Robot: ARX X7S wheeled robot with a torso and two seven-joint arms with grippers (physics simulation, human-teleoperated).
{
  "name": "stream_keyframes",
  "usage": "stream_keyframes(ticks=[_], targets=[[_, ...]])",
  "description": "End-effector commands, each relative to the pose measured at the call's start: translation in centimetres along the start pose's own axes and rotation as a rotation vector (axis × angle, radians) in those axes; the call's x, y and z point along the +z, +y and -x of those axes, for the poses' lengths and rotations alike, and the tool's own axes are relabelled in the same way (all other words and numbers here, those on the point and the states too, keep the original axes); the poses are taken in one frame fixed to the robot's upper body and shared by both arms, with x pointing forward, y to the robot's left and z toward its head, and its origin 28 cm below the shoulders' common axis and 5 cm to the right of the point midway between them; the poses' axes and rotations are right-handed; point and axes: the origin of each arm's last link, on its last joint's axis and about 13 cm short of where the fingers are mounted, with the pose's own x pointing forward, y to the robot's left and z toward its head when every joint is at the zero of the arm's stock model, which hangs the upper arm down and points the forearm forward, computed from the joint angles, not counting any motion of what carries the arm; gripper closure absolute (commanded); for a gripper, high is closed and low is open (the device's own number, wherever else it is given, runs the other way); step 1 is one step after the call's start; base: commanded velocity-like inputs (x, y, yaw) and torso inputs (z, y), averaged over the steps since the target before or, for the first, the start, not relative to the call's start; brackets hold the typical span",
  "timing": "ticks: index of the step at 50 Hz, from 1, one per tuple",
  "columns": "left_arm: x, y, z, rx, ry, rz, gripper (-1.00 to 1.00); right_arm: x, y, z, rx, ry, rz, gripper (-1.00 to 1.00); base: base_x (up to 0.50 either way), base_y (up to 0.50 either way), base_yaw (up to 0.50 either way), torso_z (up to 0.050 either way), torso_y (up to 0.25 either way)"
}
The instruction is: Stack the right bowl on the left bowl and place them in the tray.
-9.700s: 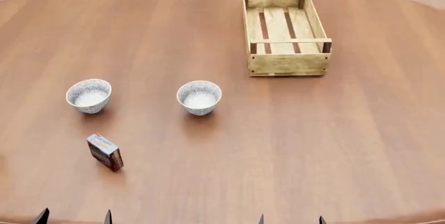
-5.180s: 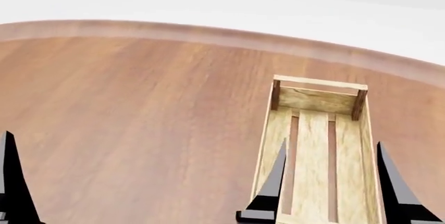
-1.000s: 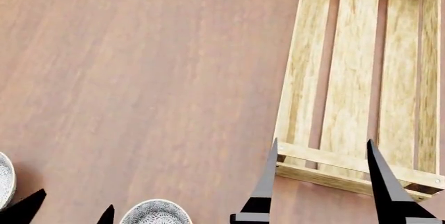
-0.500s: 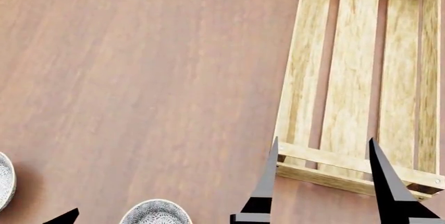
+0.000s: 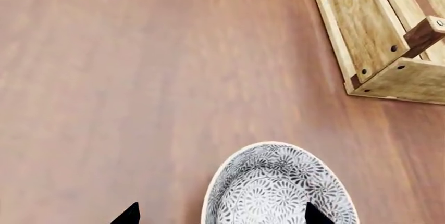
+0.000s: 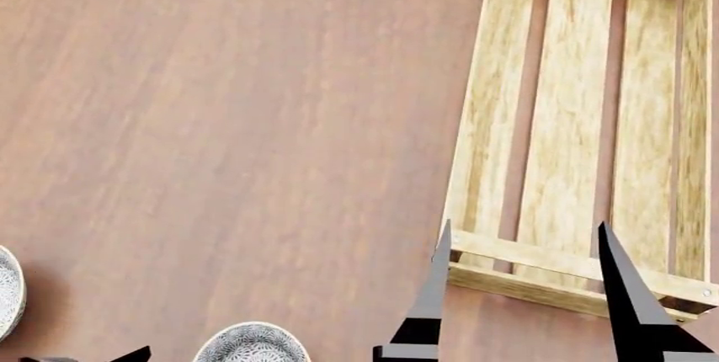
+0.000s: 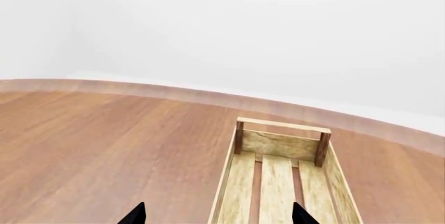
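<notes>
A: Start nearest you. What does your left gripper (image 5: 219, 214) have under it?

B: Your left gripper's jaws are spread apart and grasp nothing. Only the two dark fingertips (image 5: 128, 213) show in the left wrist view, and the right bowl (image 5: 280, 185) sits on the table (image 5: 139, 78) mostly between them, its patterned inside facing up. From the head view, that bowl (image 6: 252, 343) is cut by the lower edge, with a sliver of the left bowl (image 6: 7, 290) at the far left edge, apart from it.

A: And your right gripper (image 6: 524, 290)?

B: Released as well. Its two black fingers (image 6: 428, 303) stand wide apart, pointing over the near end of the tray (image 6: 483, 126). Nothing is between them but the tray's near bar and slats.

A: Where does the tray lie?

B: Beyond the bowls and to their right, lengthwise away from you, flat on the table. The left wrist view catches its near corner (image 5: 389, 52), well apart from the right bowl. The right wrist view shows its far end (image 7: 282, 146), then the table's curved rim (image 7: 104, 86) and a pale wall (image 7: 222, 26) behind.
</notes>
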Motion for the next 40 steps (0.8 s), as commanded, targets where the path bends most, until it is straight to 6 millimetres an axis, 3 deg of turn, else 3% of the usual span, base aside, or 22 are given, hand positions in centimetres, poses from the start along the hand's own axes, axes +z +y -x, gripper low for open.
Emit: stream_keyframes(ticks=[1, 7, 39, 40], targets=[[0.0, -0.2, -0.4, -0.011, 0.022, 0.019, -1.0, 0.0, 0.0, 0.0, 0.0, -0.001, 0.001, -1.0, 0.0, 0.0, 0.0, 0.0, 0.0], [-1.0, -0.1, -0.8, -0.017, 0.032, 0.021, -1.0, 0.0, 0.0, 0.0, -0.001, 0.0, 0.002, -1.0, 0.0, 0.0, 0.0, 0.0, 0.0], [-1.8, -0.2, -1.4, -0.018, 0.053, 0.036, -1.0, 0.0, 0.0, 0.0, -0.001, -0.001, 0.002, -1.0, 0.0, 0.0, 0.0, 0.0, 0.0], [-1.8, -0.2, -1.4, -0.018, 0.054, 0.037, 1.0, 0.1, 0.0, 0.0, -0.001, -0.001, 0.002, -1.0, 0.0, 0.0, 0.0, 0.0, 0.0]])
